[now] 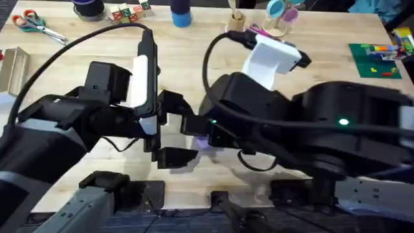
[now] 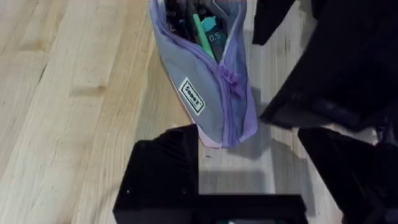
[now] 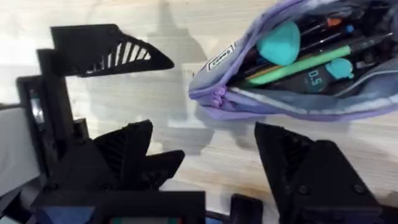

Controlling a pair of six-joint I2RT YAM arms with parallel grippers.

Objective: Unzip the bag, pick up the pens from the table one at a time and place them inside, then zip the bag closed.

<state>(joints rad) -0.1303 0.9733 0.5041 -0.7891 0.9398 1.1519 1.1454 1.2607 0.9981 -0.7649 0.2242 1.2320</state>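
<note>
The lavender bag (image 2: 205, 93) lies on the table (image 1: 187, 58) between the two arms, and a sliver of it shows under them (image 1: 202, 142). Its zipper is drawn partway, the pull (image 3: 217, 94) sits near the closed end, and the rest gapes open. A green pen (image 3: 303, 64) lies inside among several darker pens and a teal piece (image 3: 280, 41). My left gripper (image 2: 249, 171) is open, with the bag's closed end just beyond its fingertips. My right gripper (image 3: 217, 165) is open just beside the bag's long side, close to the pull.
Scissors (image 1: 29, 22) lie at the far left, with coloured blocks (image 1: 129, 11) and a blue cup (image 1: 181, 14) along the back edge. A wooden ring stand (image 1: 278, 19) and a green mat (image 1: 378, 58) sit at the back right. Both arms crowd the table's middle.
</note>
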